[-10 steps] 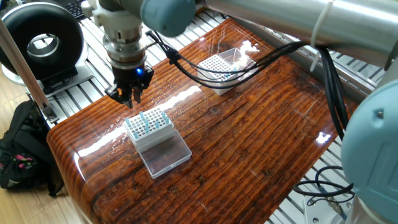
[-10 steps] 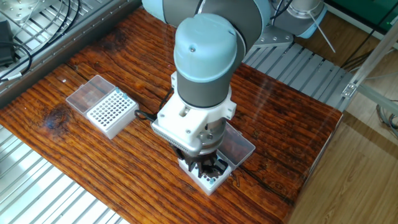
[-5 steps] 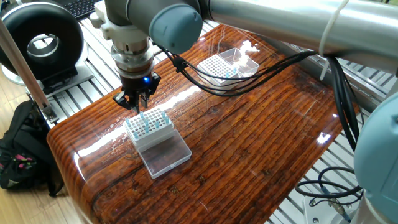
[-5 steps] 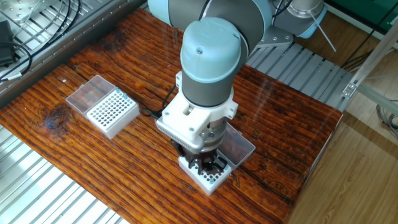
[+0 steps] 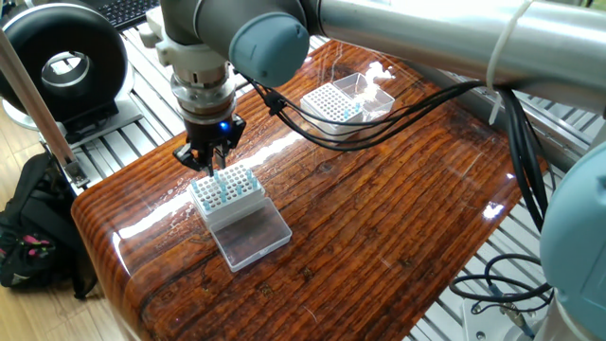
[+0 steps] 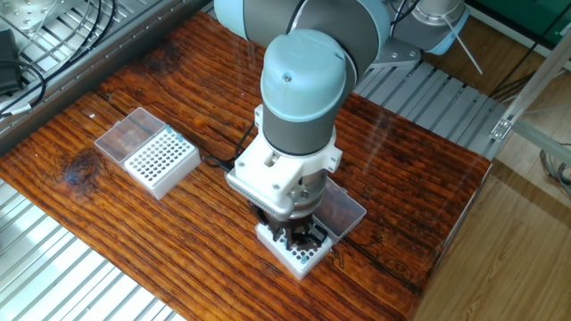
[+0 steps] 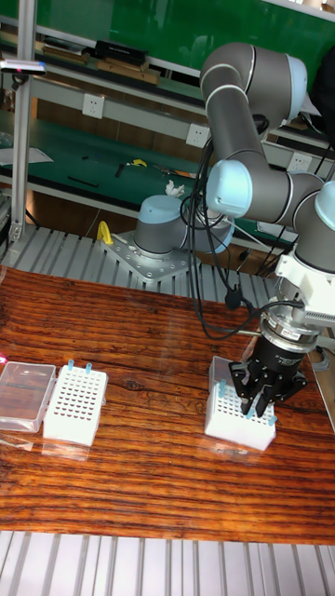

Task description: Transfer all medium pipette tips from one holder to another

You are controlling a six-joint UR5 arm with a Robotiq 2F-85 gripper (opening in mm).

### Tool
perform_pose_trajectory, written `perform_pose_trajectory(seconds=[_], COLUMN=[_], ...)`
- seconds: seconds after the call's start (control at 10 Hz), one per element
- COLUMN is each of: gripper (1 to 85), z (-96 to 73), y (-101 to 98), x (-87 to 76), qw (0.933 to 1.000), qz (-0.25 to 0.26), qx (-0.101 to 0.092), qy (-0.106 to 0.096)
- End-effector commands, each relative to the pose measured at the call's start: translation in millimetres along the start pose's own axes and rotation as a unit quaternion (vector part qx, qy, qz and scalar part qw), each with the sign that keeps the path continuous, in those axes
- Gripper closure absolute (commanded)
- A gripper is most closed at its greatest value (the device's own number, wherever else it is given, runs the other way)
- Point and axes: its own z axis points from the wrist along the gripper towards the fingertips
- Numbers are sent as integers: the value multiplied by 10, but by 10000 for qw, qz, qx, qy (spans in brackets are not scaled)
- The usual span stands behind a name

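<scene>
The medium pipette tips [image 5: 225, 186] are pale-blue cones standing in the near white holder [image 5: 230, 195], which has a clear lid [image 5: 250, 233] folded out in front. My gripper [image 5: 210, 163] hangs just over that holder's back-left rows, fingers pointing down and slightly apart, with nothing seen between them. From the other side the arm covers most of this holder [image 6: 301, 256]. In the tall view the gripper [image 7: 260, 401] stands over the holder's right half [image 7: 238, 416]. The second holder [image 5: 333, 100] [image 7: 74, 403] carries a few blue tips [image 7: 80, 367] along one edge.
The second holder's clear lid [image 6: 126, 136] lies open beside it. Black cables [image 5: 312, 102] run from the wrist across the far part of the table. A black round device [image 5: 64, 66] stands off the table's left end. Aluminium rails [image 6: 53, 267] border the wooden top.
My gripper has moved right from beside the near holder's left corner to above its tips, then lowered slightly. Both holders stayed put.
</scene>
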Motion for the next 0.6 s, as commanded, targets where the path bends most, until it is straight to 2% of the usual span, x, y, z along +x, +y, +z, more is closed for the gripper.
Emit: perform_pose_trajectory(seconds=[0.0,0.2,0.5], gripper=[573,573,613], z=[27,87,91], y=[26,27,47], x=[12,8,44], qw=[10000,10000,10000], qz=[52,43,44], qx=[-50,-41,-50], qy=[6,-32,-2])
